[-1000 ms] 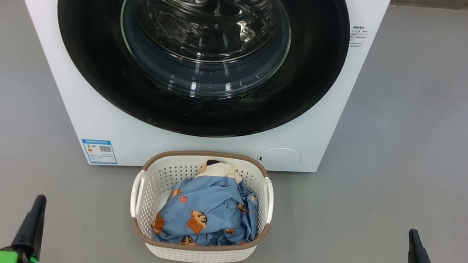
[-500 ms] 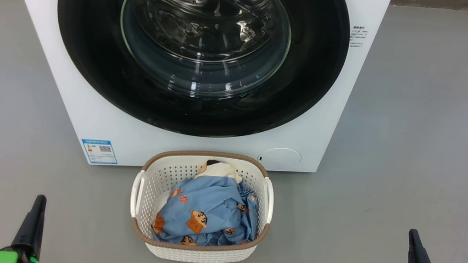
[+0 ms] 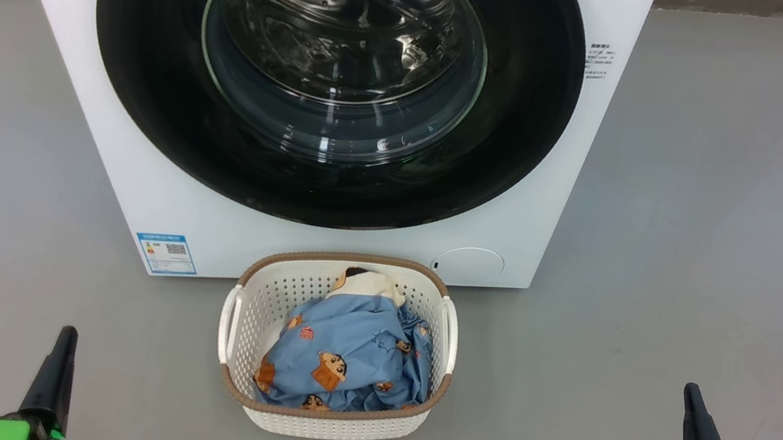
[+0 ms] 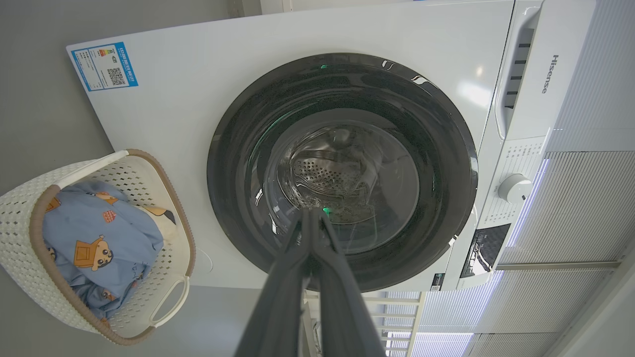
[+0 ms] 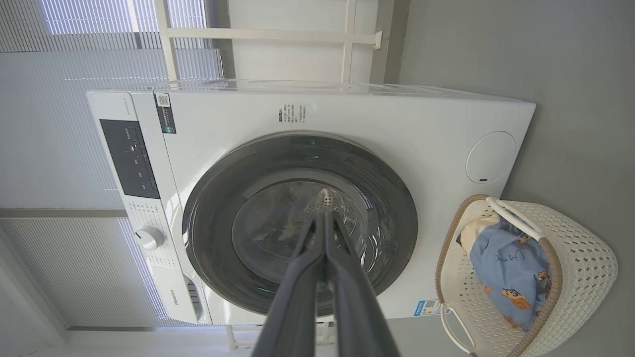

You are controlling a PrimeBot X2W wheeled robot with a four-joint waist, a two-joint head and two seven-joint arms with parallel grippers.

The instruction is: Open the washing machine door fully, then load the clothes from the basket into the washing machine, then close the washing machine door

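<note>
The white washing machine [image 3: 137,159] stands ahead with its round black-ringed door [image 3: 147,90] closed flat against the front. On the floor before it sits the cream basket [image 3: 255,301], holding blue printed clothes [image 3: 347,361] and a cream piece at the far end. My left gripper [image 3: 66,334] rests at the lower left, shut and empty, well short of the basket. Low on the right, my right gripper [image 3: 690,391] is also shut and empty. Both wrist views face the closed door [image 4: 238,163] [image 5: 208,213], with fingertips of the left gripper [image 4: 311,212] and right gripper [image 5: 325,214] pressed together.
Bare grey floor [image 3: 709,221] spreads on both sides of the machine. A blue sticker [image 3: 166,252] sits low left on the front and a round flap [image 3: 469,263] low right. The control panel with a knob [image 4: 513,187] is at the machine's top.
</note>
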